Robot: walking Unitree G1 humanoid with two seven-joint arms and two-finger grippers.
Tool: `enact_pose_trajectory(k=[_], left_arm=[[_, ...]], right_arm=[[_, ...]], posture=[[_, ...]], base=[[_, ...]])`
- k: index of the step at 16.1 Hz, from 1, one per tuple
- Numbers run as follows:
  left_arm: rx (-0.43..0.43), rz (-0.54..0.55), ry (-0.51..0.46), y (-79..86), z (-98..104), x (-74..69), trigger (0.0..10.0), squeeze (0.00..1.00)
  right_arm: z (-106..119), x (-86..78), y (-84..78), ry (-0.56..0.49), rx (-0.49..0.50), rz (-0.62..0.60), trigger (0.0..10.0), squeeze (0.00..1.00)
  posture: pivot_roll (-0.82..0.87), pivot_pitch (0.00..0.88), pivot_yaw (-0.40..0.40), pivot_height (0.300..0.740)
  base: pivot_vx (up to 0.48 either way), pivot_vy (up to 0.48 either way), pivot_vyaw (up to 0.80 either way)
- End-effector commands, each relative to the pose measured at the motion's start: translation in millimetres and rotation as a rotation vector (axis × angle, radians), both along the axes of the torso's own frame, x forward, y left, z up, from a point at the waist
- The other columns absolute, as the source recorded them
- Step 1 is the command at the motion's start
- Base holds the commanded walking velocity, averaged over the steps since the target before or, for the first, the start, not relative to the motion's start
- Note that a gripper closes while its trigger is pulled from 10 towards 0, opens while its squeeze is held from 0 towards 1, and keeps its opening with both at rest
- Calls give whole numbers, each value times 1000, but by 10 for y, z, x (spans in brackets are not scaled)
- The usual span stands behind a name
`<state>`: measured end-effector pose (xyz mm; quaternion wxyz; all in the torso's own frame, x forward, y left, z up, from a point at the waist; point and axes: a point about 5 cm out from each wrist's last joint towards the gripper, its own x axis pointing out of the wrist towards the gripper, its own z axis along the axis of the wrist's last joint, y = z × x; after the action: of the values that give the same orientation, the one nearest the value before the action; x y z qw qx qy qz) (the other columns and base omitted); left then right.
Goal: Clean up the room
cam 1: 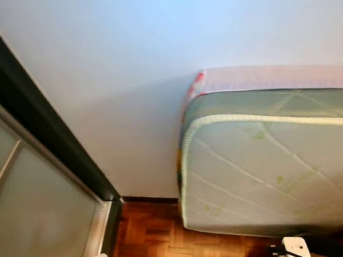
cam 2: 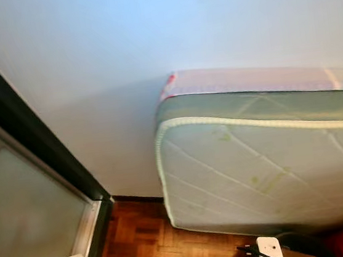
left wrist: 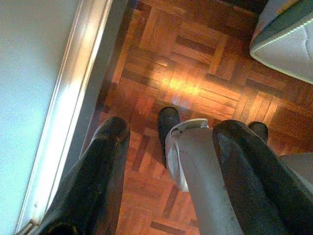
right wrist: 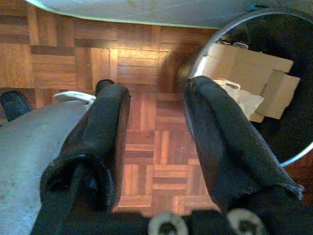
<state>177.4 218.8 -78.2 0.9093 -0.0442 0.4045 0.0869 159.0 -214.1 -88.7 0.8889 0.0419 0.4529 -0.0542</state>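
A: Left tool (left wrist: 168, 171), over the parquet floor (left wrist: 195, 73) beside the sliding door (cam 1: 25, 201)?
B: Fingers apart, nothing held.
A: Right tool (right wrist: 154, 127)?
B: Fingers apart, empty, beside the round bin (right wrist: 234, 29) holding cardboard (right wrist: 249, 68). Mattress (cam 1: 275, 166) stands against the wall (cam 1: 149, 44).

A white mattress (cam 1: 276, 172) carries diamond quilting with faint yellow-green marks, a grey-green side band and pale piping; a pink strip runs at 12 o'clock. The floor (left wrist: 195, 83) is reddish-brown parquet in basket-weave blocks. The wall (cam 1: 150, 50) is pale blue-white, edged by a black frame (cam 1: 33, 113).
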Motion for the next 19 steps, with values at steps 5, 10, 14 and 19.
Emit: enact_pose_trajectory(k=[5,10,14,19], left_arm=[[-13,-94,82,-29,18,110,10000,0],[-15,-90,84,-25,19,112,10000,0],[-9,-93,80,-25,24,121,10000,0],[-17,-86,77,-37,26,130,10000,0]], right_arm=[[347,736,98,-113,127,-47,10000,0],[350,742,99,-109,128,-45,10000,0],[350,742,102,-107,129,-44,10000,0],[353,745,96,-106,126,-39,10000,0]], posture=[[77,0,-65,740],[80,0,-63,740],[80,0,-64,740],[79,0,-67,740]], base=[[0,0,-760],[0,0,-758],[0,-455,-756],[0,0,-758]])
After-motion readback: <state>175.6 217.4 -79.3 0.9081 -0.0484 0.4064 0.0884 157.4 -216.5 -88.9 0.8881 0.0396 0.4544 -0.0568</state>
